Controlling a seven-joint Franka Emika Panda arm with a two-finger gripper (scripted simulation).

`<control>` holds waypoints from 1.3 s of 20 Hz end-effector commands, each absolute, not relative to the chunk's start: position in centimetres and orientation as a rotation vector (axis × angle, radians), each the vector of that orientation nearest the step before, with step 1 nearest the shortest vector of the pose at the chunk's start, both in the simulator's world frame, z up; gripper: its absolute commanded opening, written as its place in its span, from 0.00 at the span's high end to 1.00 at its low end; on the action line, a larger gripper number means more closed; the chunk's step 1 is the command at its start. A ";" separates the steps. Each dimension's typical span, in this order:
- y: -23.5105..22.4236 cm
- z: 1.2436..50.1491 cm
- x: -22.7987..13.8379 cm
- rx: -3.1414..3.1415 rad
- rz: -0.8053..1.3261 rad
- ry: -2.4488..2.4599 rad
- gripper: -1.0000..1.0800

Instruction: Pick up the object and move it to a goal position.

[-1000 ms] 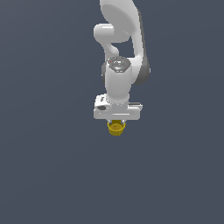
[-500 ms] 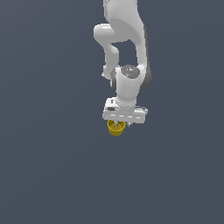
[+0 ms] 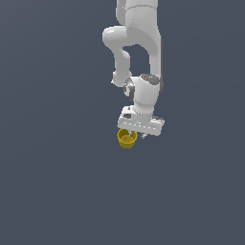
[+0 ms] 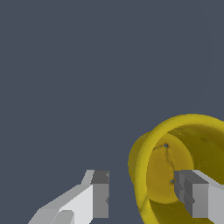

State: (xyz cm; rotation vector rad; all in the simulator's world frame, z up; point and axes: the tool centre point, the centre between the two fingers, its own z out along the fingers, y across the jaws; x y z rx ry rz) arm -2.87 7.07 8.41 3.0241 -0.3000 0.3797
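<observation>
- In the exterior view, the white jointed robot arm point(image 3: 139, 52) is seen hanging down from the top edge, its upper part cut off by the frame. The small mustard-yellow tapered cup point(image 3: 127, 139) is seen just below the white gripper point(image 3: 135, 137), toward the exterior view's left end of the gripper body, tilted so that its open mouth and inner bottom face the camera. The fingertips are seen here below the gripper body, spread apart, one at the cup's mouth and the other to the right of the cup. Only a plain dark grey-blue background is shown around them; no desk edge can be made out.
- In the wrist view, the two grey-tipped fingers point(image 4: 100, 194) are shown spread apart. One finger is seen outside the cup, clear of its wall; the other is seen over the cup's open mouth. The cup is cut off by the frame edge, and whether either pad touches the thin rim cannot be told.
</observation>
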 end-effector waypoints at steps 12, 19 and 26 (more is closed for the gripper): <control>7.6 9.0 -4.2 2.893 0.654 -0.406 0.38; 7.6 9.6 -4.4 2.860 0.722 -0.424 0.38; 7.6 9.5 -4.3 2.860 0.724 -0.423 0.38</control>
